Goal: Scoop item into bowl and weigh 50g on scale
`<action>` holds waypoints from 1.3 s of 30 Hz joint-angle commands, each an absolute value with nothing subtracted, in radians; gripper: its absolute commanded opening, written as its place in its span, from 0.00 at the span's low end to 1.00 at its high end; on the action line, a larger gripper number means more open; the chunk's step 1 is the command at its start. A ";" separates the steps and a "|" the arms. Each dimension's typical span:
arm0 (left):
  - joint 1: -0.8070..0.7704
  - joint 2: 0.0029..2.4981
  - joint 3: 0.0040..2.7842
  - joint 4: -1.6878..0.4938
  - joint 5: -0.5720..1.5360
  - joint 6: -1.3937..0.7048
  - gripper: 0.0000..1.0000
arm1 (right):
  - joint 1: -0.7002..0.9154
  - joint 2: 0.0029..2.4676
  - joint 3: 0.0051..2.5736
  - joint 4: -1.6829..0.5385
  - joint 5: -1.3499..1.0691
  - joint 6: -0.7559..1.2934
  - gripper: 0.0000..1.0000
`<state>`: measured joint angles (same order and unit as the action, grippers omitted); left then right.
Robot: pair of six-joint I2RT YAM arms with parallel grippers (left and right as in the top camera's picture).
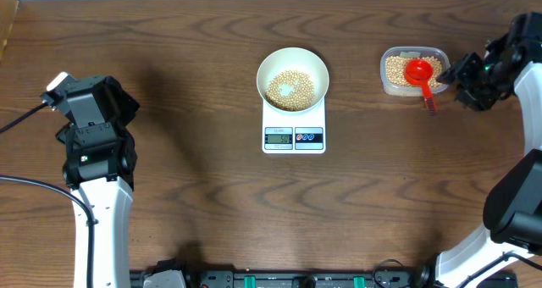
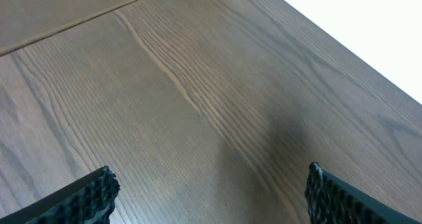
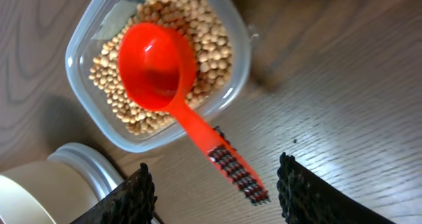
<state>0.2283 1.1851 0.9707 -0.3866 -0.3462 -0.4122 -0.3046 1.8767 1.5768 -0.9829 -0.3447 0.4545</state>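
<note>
Right pincer (image 3: 215, 184): wide, empty; nearer arm.
Red scoop (image 3: 184, 109): just beside; handle toward counter's (image 1: 212, 203) front edge.
Left pincer (image 2: 211, 178): wide, empty.

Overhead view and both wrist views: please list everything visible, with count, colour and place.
table: one, dark brown wood, under everything
scale: one, white, table centre
bowl: one, white, on the scale
tub: one, clear plastic, right of the scale
beans: many, tan-yellow, in the bowl and in the tub
scoop: one, red, head on the tub's beans, handle over the rim
left hand: one, black, open, over bare table at left
right hand: one, black, open, fingers either side of the scoop handle
</note>
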 commanded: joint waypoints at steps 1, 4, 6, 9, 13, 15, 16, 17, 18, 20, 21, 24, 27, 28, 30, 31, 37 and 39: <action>0.233 1.192 0.971 -0.388 -0.360 -0.413 0.93 | -0.318 1.823 1.585 -0.987 -0.350 0.424 0.60; 0.233 1.192 0.971 -0.388 -0.360 -0.413 0.93 | -0.322 1.807 1.586 -0.987 -0.351 0.396 0.60; 0.233 1.192 0.971 -0.388 -0.360 -0.413 0.93 | -0.322 1.785 1.586 -0.983 -0.351 0.368 0.60; 0.233 1.192 0.971 -0.388 -0.360 -0.413 0.93 | -0.322 1.727 1.590 -0.983 -0.352 0.303 0.61; 0.233 1.192 0.971 -0.388 -0.360 -0.413 0.93 | -0.322 1.612 1.591 -0.987 -0.351 0.209 0.66; 0.233 1.192 0.971 -0.388 -0.360 -0.413 0.93 | -0.321 1.534 1.591 -0.997 -0.350 0.176 0.73; 0.233 1.192 0.971 -0.388 -0.360 -0.413 0.93 | -0.321 1.502 1.591 -1.007 -0.350 0.168 0.75; 0.233 1.192 0.971 -0.388 -0.360 -0.413 0.93 | -0.321 1.472 1.590 -1.018 -0.347 0.160 0.77; 0.233 1.192 0.971 -0.388 -0.360 -0.414 0.93 | -0.321 1.447 1.590 -1.029 -0.342 0.159 0.77; 0.233 1.192 0.971 -0.388 -0.360 -0.413 0.93 | -0.321 1.394 1.590 -1.056 -0.320 0.159 0.80; 0.233 1.192 0.971 -0.388 -0.360 -0.414 0.93 | -0.321 1.374 1.590 -1.068 -0.319 0.159 0.84; 0.233 1.192 0.971 -0.388 -0.360 -0.413 0.93 | -0.321 1.316 1.590 -1.093 -0.320 0.166 0.99; 0.233 1.192 0.971 -0.388 -0.360 -0.413 0.93 | -0.321 1.272 1.590 -1.101 -0.320 0.171 0.99; 0.233 1.192 0.971 -0.388 -0.360 -0.413 0.93 | -0.321 1.264 1.590 -1.104 -0.320 0.171 0.99; 0.233 1.192 0.971 -0.388 -0.360 -0.413 0.93 | -0.321 1.247 1.590 -1.115 -0.320 0.171 0.99; 0.233 1.192 0.971 -0.388 -0.360 -0.413 0.93 | -0.321 1.242 1.590 -1.123 -0.320 0.171 0.99; 0.233 1.192 0.971 -0.388 -0.360 -0.413 0.93 | -0.321 1.242 1.590 -1.187 -0.320 0.171 0.99; 0.233 1.192 0.971 -0.388 -0.360 -0.413 0.93 | -0.321 1.242 1.590 -1.216 -0.320 0.171 0.99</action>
